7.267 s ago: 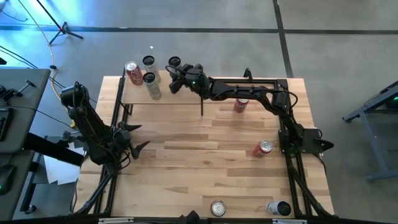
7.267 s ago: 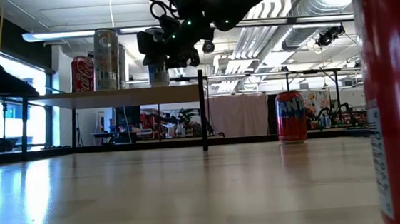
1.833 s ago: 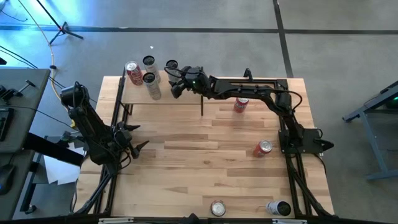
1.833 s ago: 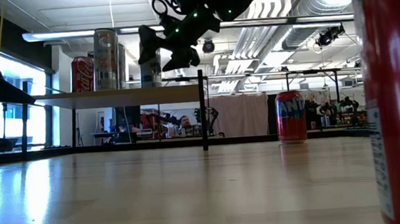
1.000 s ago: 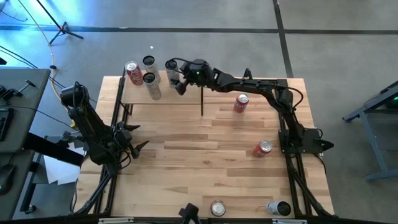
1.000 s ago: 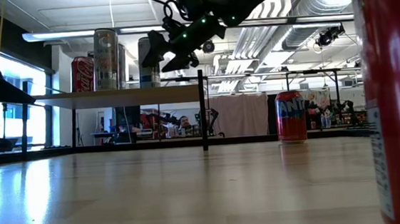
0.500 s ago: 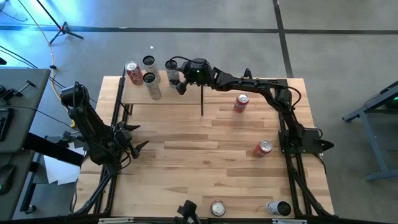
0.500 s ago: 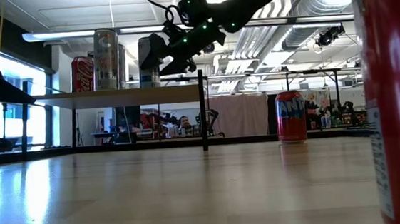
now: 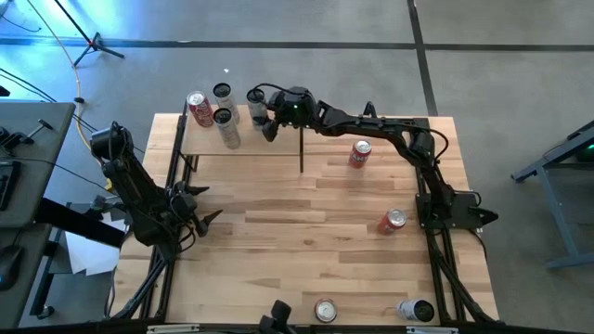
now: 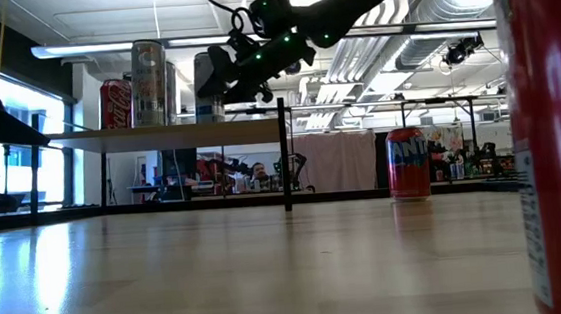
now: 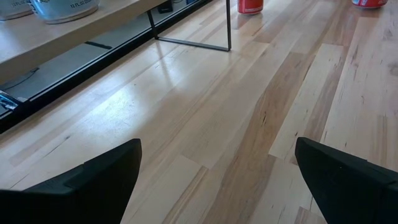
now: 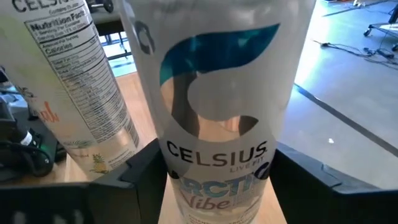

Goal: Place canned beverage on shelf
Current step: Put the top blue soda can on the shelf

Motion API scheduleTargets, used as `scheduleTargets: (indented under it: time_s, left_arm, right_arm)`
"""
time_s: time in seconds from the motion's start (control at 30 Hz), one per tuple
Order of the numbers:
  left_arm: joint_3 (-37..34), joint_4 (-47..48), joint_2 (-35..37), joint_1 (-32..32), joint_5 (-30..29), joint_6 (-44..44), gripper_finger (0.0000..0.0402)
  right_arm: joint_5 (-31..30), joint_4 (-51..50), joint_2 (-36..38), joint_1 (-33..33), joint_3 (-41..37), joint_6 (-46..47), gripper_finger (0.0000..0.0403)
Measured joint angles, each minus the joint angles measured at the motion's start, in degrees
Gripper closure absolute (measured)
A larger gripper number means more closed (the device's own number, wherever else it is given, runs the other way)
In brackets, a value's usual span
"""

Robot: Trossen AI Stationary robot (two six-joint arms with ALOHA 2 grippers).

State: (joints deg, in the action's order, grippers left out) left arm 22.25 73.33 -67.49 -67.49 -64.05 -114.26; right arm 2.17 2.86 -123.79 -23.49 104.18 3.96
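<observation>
**Tall can gripped at the shelf's right end**

A tall white can (image 12: 214, 106) is clasped between the fingers of the right gripper (image 9: 263, 115), which is closed on its sides; in the right wrist view the can fills the gap between the two dark fingers. It is kept upright, apparently so that it stands on its base on the shelf (image 9: 269, 146), the pale board with black posts along the table's far edge. It is held over the right part of that board, near the far edge and beside the other drinks already gathered there: a red can (image 9: 197, 107) at the left end and two more tall cans (image 9: 223, 116) next to it. Whether its base touches the board cannot be told.

More cans remain on the table: one red can (image 9: 358, 154) near the shelf's right end, another (image 9: 393, 221) by the right edge, and two (image 9: 325, 309) at the near edge.

The left gripper (image 9: 206, 205) is parked with its fingers spread wide and empty, near the table's left edge.
</observation>
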Motion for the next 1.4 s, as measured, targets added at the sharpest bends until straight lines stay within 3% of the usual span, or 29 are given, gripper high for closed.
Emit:
scheduleTargets:
  time_s: [0.13, 0.43, 0.93, 1.4]
  left_arm:
    - [-0.02, 0.0, 0.0, -0.01, 0.0, -0.02, 0.0002]
    - [0.0, 0.01, 0.01, -0.02, 0.0, -0.04, 0.0002]
    - [-0.02, -0.02, 0.01, -0.02, 0.0, 0.0, 0.0002]
    - [-0.01, -0.01, 0.0, -0.01, 0.0, -0.02, 0.0002]
  right_arm:
    - [-1.59, 0.1, 0.0, 0.24, 0.0, 2.05, 0.0174]
    - [-13.87, -0.14, -0.02, 2.69, 0.0, 6.28, 0.0172]
    - [-26.47, -0.64, -0.13, 6.53, 0.0, 8.3, 0.0169]
    - [-28.72, 0.23, -0.09, 7.53, 0.02, 8.01, 0.0089]
